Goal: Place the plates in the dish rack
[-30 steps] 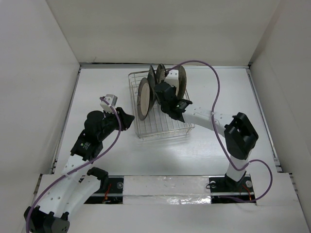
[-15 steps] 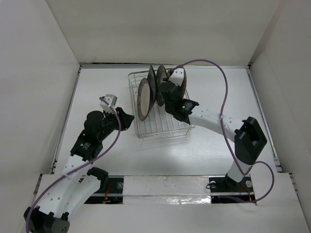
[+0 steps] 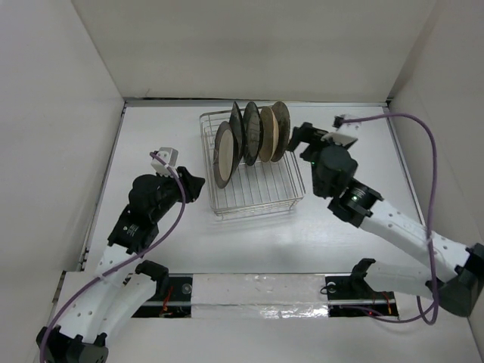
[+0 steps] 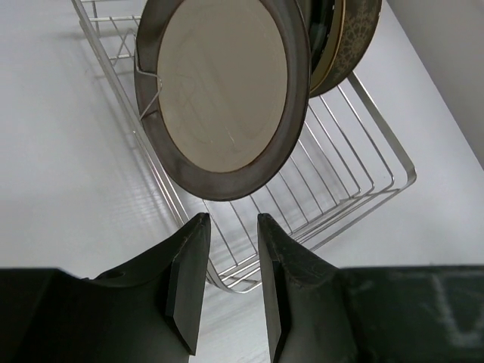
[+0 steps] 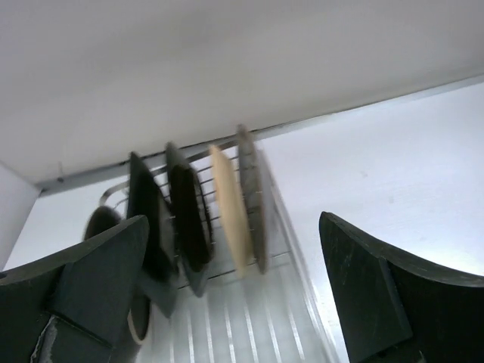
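The dish rack (image 3: 261, 189) stands mid-table with several plates on edge between its prongs. The dark-rimmed cream plate (image 3: 224, 153) is the nearest, then two dark plates (image 3: 244, 134), a cream plate (image 3: 267, 134) and the brown speckled plate (image 3: 280, 130). My right gripper (image 3: 308, 140) hangs open just right of the rack, empty; its view shows the plates (image 5: 231, 212) edge-on between its wide jaws (image 5: 233, 223). My left gripper (image 3: 197, 185) sits left of the rack, open, with nothing between its fingers (image 4: 232, 223), facing the dark-rimmed cream plate (image 4: 223, 91) and the rack (image 4: 333, 189).
White walls enclose the table on the left, back and right. A purple cable (image 3: 427, 151) loops from the right wrist along the right side. Bare tabletop lies in front of the rack and to both sides.
My right gripper has opened wide, left its plate standing in the rack, and pulled back out to the right. The left arm has barely moved.
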Tool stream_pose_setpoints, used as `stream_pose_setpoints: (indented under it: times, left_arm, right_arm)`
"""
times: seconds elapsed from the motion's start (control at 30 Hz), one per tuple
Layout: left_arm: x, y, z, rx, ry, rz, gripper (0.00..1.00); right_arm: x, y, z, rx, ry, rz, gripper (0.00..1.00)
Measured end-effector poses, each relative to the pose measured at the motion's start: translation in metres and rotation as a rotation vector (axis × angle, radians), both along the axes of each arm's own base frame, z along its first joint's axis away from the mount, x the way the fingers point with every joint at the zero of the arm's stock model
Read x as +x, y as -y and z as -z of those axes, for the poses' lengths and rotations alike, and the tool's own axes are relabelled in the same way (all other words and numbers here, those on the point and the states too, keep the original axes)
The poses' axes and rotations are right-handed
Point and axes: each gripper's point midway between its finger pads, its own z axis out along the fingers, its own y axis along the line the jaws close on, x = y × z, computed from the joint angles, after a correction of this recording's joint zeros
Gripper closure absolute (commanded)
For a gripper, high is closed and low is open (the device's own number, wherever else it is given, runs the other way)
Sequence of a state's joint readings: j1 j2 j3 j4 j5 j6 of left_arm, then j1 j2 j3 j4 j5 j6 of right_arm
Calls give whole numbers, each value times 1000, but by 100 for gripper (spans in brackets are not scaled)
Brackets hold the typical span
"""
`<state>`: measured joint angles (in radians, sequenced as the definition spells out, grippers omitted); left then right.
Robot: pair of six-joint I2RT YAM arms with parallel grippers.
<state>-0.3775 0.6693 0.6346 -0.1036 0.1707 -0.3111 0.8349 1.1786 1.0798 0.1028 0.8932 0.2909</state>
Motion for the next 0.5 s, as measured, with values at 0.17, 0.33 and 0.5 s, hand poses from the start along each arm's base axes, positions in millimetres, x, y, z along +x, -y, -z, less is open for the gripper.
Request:
stream_pose_setpoints:
  times: [0.17,0.33,0.5]
  left_arm:
    - [-6,-10,-25,-23,95,-37,69]
    - [-9,-17,-44,-40,175,-68,67]
    - [-4,-23,-46,-32,185,-106,67]
  right_arm:
    - [-23,82,19,40,39,139,1]
    - [-40,141,51,69,50,234,1]
    - [-40,152,62,121,61,202,2]
